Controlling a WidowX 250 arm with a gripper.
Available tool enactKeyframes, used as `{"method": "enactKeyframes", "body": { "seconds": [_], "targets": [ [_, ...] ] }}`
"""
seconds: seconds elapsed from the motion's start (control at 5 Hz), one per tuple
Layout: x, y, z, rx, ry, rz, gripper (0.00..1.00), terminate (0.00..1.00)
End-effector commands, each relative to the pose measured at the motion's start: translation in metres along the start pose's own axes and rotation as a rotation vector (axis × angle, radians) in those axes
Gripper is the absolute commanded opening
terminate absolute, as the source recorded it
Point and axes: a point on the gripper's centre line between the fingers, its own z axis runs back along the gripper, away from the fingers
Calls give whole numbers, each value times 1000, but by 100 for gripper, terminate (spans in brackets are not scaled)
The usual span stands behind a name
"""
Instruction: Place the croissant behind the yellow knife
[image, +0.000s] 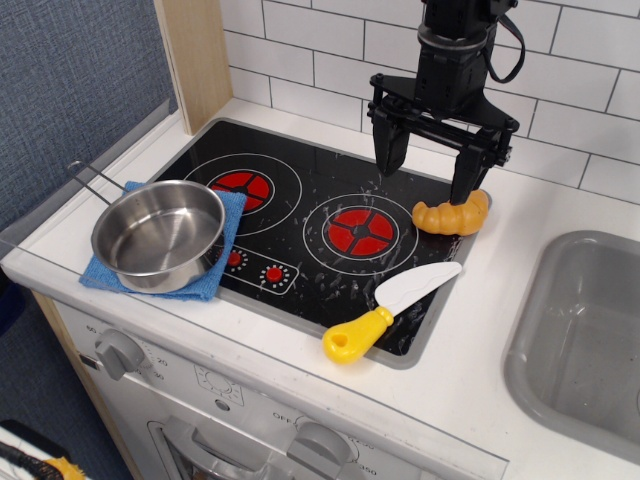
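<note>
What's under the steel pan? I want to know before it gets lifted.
A blue cloth lies under the pan, its edges showing on the pan's right and front. The cloth's middle and anything else beneath are covered.

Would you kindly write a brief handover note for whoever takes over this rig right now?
Gripper: open and empty, jaws spread wide, hovering low over the back right of the toy stove top.
Croissant: lying at the stove top's right rear edge; one fingertip appears just above its right end, and contact cannot be judged.
Yellow knife: at the front right of the stove top, handle toward the front, white blade pointing back and right.
Done: the croissant already lies behind the knife.
Left: confirm the placement and lift the arm clear.
</note>
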Motion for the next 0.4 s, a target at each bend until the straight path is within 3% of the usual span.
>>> {"method": "enactKeyframes", "body": {
  "seconds": [0.0, 0.2],
  "targets": [
    [1, -5, 21, 1, -63, -7, 100, 0],
    [1, -5, 21, 1, -63, -7, 100, 100]
  ]
}}
